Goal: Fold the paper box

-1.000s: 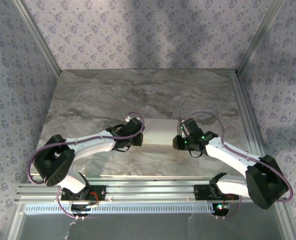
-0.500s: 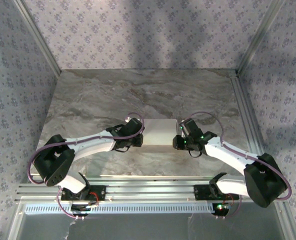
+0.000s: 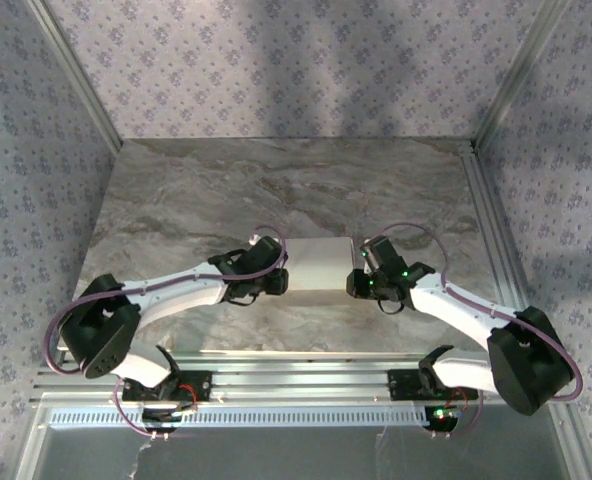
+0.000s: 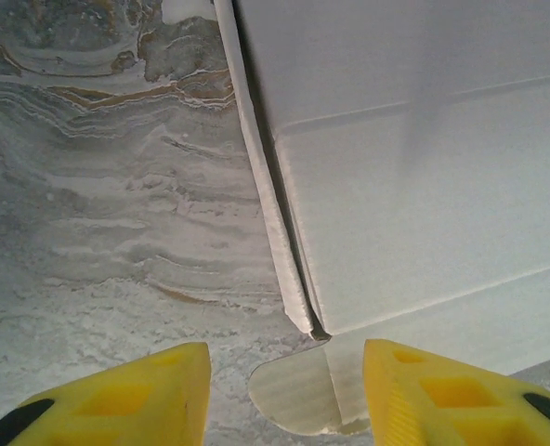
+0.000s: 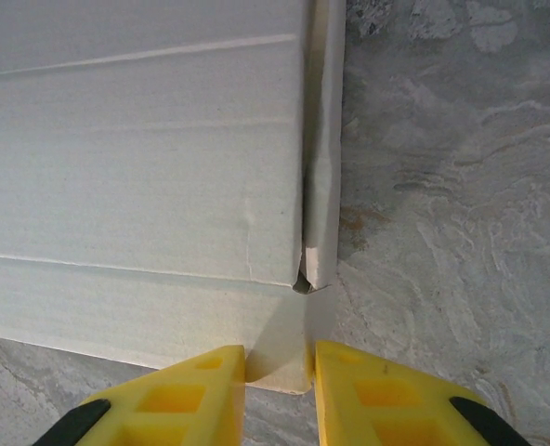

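Our left gripper (image 4: 284, 358) gapes at the left end of the paper box (image 4: 424, 186); whether our right gripper (image 5: 279, 358) clamps its right corner, we cannot tell.

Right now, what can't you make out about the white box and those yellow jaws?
- Top external view: the paper box, its two ends covered by both arms.
- Left wrist view: the box's far side, cut by the frame; its rounded tab, partly behind the left jaws.
- Right wrist view: whether the right jaws actually pinch the corner flap.
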### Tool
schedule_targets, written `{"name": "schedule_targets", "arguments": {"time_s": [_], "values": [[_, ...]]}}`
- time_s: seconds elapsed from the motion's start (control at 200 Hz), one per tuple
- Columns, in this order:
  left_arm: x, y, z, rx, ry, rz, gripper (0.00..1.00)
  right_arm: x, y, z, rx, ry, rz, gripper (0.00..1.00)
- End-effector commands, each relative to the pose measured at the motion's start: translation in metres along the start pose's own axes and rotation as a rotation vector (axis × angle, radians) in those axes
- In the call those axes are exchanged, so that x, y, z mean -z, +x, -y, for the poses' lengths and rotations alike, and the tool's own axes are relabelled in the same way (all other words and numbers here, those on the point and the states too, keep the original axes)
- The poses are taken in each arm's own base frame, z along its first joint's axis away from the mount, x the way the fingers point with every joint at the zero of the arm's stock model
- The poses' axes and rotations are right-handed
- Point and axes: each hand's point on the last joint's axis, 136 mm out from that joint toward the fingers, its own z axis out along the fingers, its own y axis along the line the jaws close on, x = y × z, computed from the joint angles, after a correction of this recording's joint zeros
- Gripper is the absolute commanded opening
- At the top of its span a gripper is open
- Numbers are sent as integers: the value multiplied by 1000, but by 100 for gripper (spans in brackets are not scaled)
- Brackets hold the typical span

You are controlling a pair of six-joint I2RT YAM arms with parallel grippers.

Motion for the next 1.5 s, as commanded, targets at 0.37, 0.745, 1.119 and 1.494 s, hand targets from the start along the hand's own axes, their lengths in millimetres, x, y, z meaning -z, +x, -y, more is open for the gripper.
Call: {"name": "schedule_targets", "arguments": {"time_s": [0.37, 0.745, 1.119, 1.494], "values": [[22, -14, 21, -9, 53, 13, 40, -3, 4, 5, -14, 14, -20, 24], [4, 3, 20, -22, 17, -26, 40, 0, 4, 6, -1, 20, -35, 24], [-9, 11, 15, -29, -4, -41, 41, 0, 3, 6, -3, 9, -47, 24], [-10, 15, 21, -15, 25, -39, 42, -1, 1, 4, -8, -1, -52, 24]]}}
